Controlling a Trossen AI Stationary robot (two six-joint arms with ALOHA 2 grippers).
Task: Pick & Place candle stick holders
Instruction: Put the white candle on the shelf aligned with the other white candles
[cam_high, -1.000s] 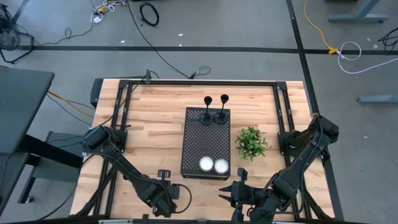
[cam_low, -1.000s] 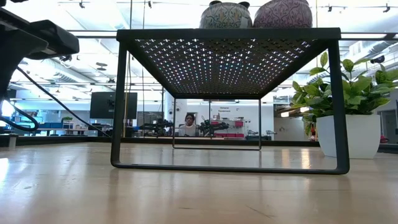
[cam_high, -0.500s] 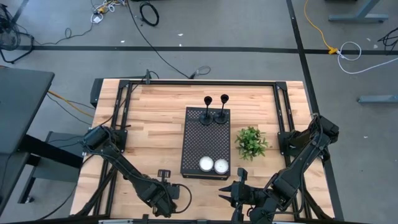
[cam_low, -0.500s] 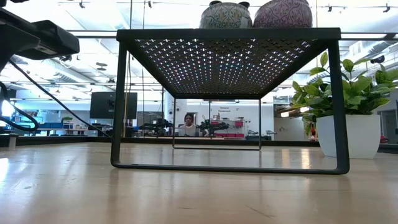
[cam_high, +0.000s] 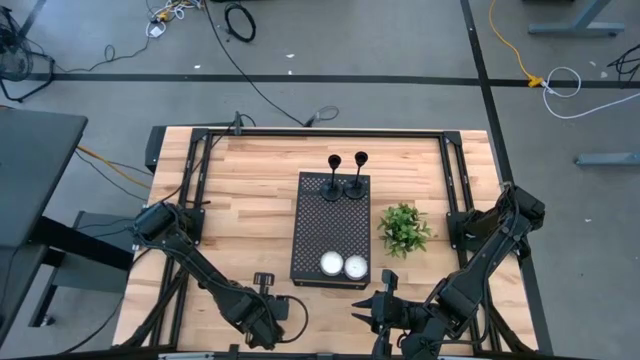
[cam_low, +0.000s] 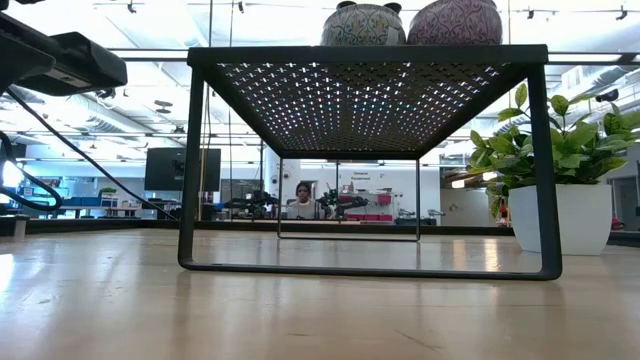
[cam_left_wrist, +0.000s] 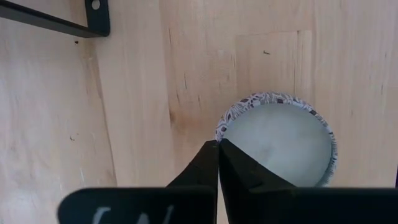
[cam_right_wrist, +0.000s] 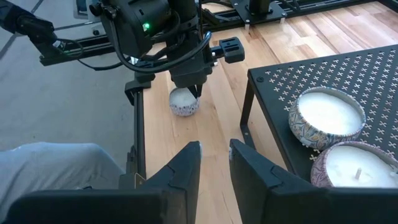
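Note:
Two black candle stick holders (cam_high: 332, 186) (cam_high: 357, 182) stand on their round bases at the far end of the black perforated stand (cam_high: 330, 225). Two patterned tin candles (cam_high: 331, 264) (cam_high: 355, 266) sit at the stand's near end. A third patterned candle (cam_left_wrist: 277, 140) sits on the table left of the stand, near the front edge. My left gripper (cam_left_wrist: 218, 143) points down, shut at this candle's rim. My right gripper (cam_right_wrist: 214, 155) hovers open near the front edge, right of the left one, with nothing between its fingers. My left gripper has the table candle by its rim (cam_left_wrist: 217, 132), on the side toward the stand. One finger (cam_left_wrist: 202, 165) is outside the tin and the other lies over the white wax. The fingers come from above, pointing down. The candle rests upright on the table.
A green plant (cam_high: 403, 228) in a white pot (cam_low: 560, 218) stands right of the stand. Black frame rails (cam_high: 196, 190) run along the table's left, right and far edges. Bare wood lies left of the stand. A person (cam_low: 303, 197) sits far back in the room.

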